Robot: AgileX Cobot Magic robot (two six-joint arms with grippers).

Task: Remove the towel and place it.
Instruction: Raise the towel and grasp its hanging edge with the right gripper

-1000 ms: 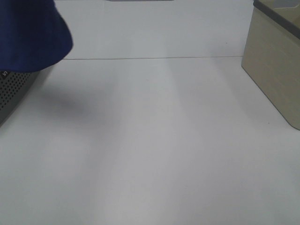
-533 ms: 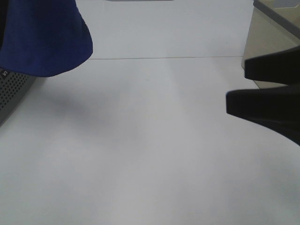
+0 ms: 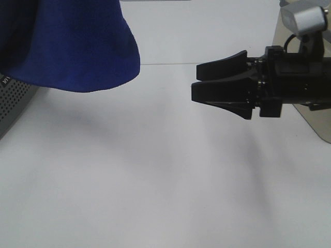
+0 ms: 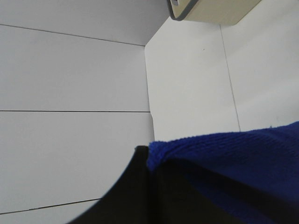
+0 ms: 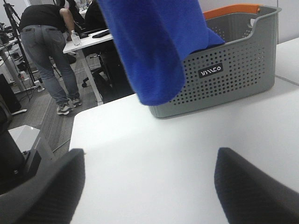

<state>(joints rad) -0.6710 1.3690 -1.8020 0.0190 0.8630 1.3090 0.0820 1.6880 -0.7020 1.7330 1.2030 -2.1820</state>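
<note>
towel (image 3: pixel 77 46) drapes over left gripper (image 4: pixel 153 162) clamping it, top cropped; right gripper (image 3: pixel 199 80) spread.

My right hand (image 3: pixel 195 80) is black. The towel (image 3: pixel 77 46) is a deep royal blue. The basket (image 5: pixel 224 70) is grey, dotted with rows of small holes, with white lettering and an orange edge. The surface (image 3: pixel 155 181) is white, the box (image 4: pixel 215 10) beige.

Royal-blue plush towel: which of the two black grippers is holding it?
The left gripper: it is clamped on the edge of the royal-blue plush towel. The black right gripper is open and empty, clear of the cloth.
</note>
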